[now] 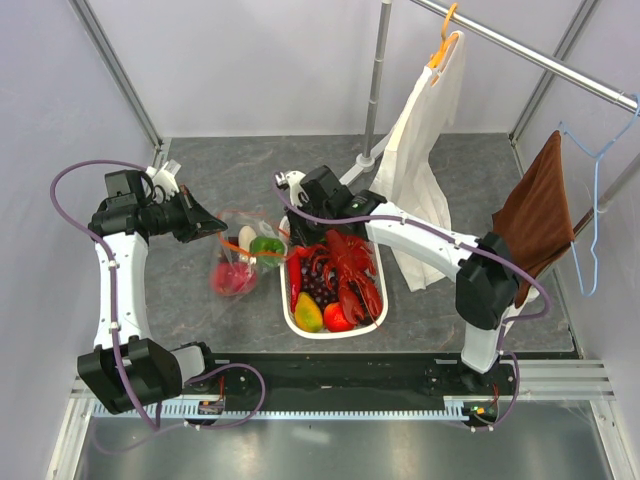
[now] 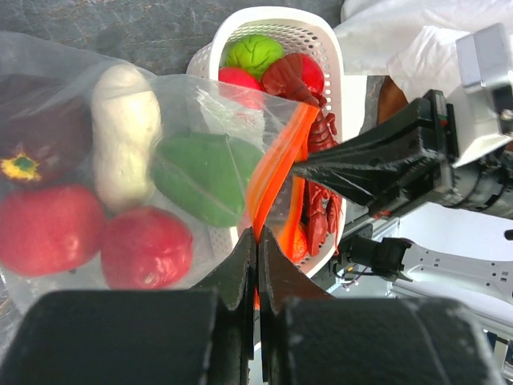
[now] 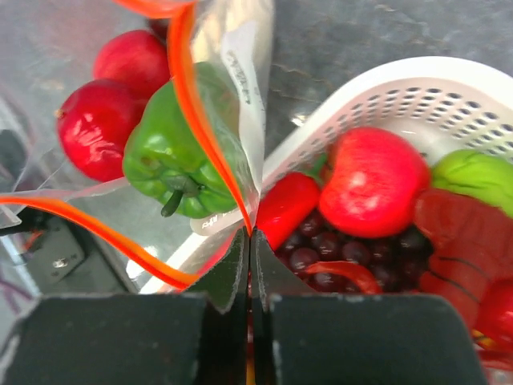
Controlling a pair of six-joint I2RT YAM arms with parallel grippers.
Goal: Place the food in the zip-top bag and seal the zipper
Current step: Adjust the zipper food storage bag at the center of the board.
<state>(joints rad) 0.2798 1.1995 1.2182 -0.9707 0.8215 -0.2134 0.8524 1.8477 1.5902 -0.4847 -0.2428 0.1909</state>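
The clear zip-top bag (image 1: 232, 272) lies left of the basket. It holds two red fruits (image 2: 50, 229), a white radish (image 2: 123, 140), a green pepper (image 2: 205, 176) and a dark purple bulb (image 2: 34, 143). Its orange-red zipper (image 1: 255, 250) is stretched between both grippers, with the mouth open. My left gripper (image 1: 222, 230) is shut on one end of the zipper (image 2: 264, 192). My right gripper (image 1: 286, 245) is shut on the other end (image 3: 210, 144), by the basket rim. The red lobster (image 1: 352, 268), grapes (image 3: 337, 249), a yellow piece (image 1: 309, 316) and a red fruit (image 3: 373, 184) lie in the basket.
The white slotted basket (image 1: 378, 318) stands at centre, also holding a red chili (image 3: 285, 207) and a green piece (image 3: 474, 176). A white cloth (image 1: 425, 150) and a brown cloth (image 1: 540, 215) hang from a rail at the back right, beside a metal pole (image 1: 376, 80).
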